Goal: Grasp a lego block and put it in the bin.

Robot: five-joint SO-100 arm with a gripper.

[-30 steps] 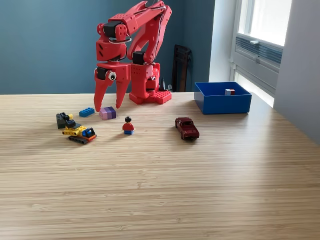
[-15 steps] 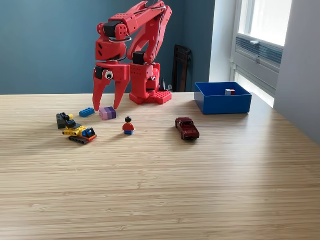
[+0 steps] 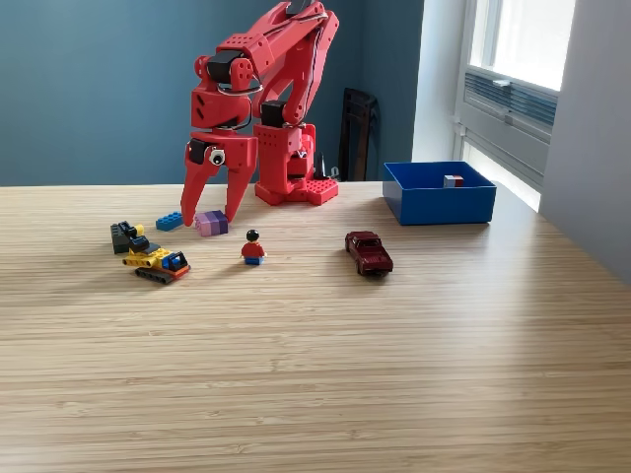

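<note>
Broadly, the pale wood worktop [image 3: 325, 374] fills the exterior view, and the red arm [image 3: 266, 89] stands at its far edge, folded forward and down toward the view's left. Next in size is the bin [image 3: 439, 205], a low square bright blue box at about three o'clock from the arm's base, well apart from the pincer; a small red-and-white block [image 3: 453, 180] already lies inside it. The pincer [image 3: 210, 210] points down with its two red prongs spread wide, holding nothing, the tips at or very close to the worktop. What the coming move turns on is this — the pink-and-purple lego block [image 3: 211, 223] sits between the prongs, at roughly six o'clock from the pincer's body and slightly toward the camera, so a closing should catch it, though I cannot tell whether either prong touches it yet. It is a short, stubby piece, pale pink on one side and purple on the other, its longer side running roughly nine to three across the view. Smaller things lie near: a dark red toy car [image 3: 370, 252] at about four o'clock from the pincer, a yellow lego vehicle [image 3: 158, 260] at seven o'clock, a dark lego cluster [image 3: 123, 235] beside it, a flat blue brick [image 3: 170, 221] just at nine o'clock of the pink block, and a tiny red minifigure [image 3: 253, 247] — standing upright at five o'clock.
</note>
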